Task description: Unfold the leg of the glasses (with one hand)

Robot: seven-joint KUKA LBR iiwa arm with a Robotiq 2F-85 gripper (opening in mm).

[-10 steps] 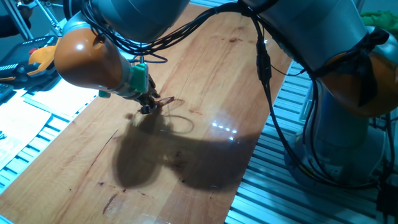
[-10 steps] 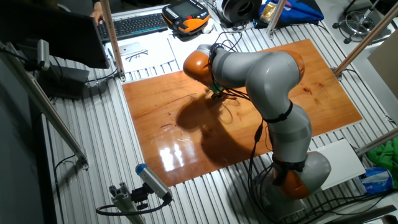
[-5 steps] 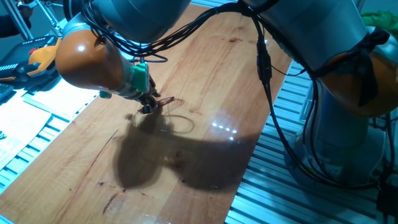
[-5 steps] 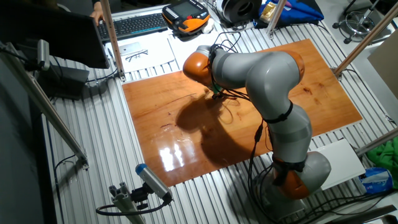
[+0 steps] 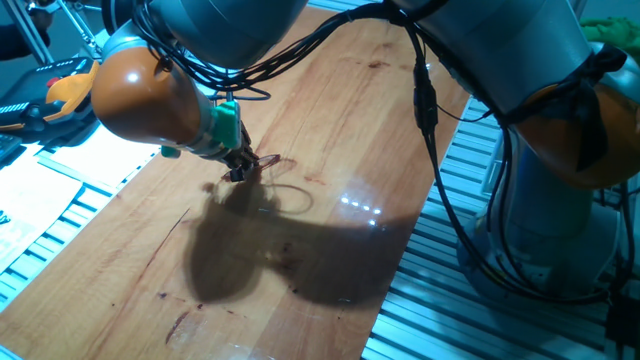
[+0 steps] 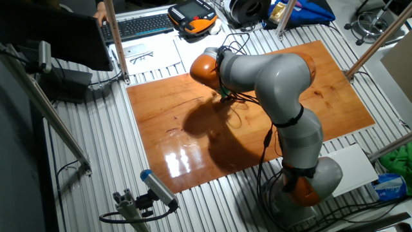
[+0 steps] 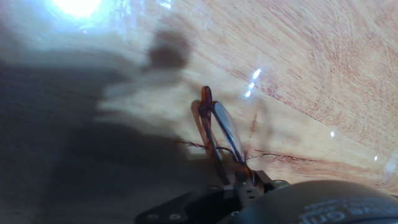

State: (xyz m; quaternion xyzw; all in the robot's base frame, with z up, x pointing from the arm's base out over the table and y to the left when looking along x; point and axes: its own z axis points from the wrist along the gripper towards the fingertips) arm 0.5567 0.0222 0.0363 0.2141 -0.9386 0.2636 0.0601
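From my station I see the gripper (image 5: 238, 172) low over the wooden tabletop (image 5: 340, 130), its dark fingertips right at the glasses (image 5: 264, 163), which sit near the middle of the board toward the far-left side in one fixed view. In that view the reddish-brown wire shows just beside the tips, with a thin loop of frame reaching away toward the right; the arm's broad shadow (image 5: 260, 250) spreads over the wood in front of it. The hand view gives me the best look: the glasses (image 7: 217, 134) appear edge-on, one oval rim and a fine wire running from a rounded orange-brown tip down to the black fingers (image 7: 245, 183) at the bottom of the picture. The wire seems to run in between those fingers, so I read them as pinched on the frame — though the contact itself is partly hidden by the hand's housing. In the other fixed view the gripper (image 6: 224, 96) is tucked under the orange wrist joint (image 6: 205, 67) and the glasses are too small to make out — only the arm's shadow on the tabletop (image 6: 322, 84) is plain there.
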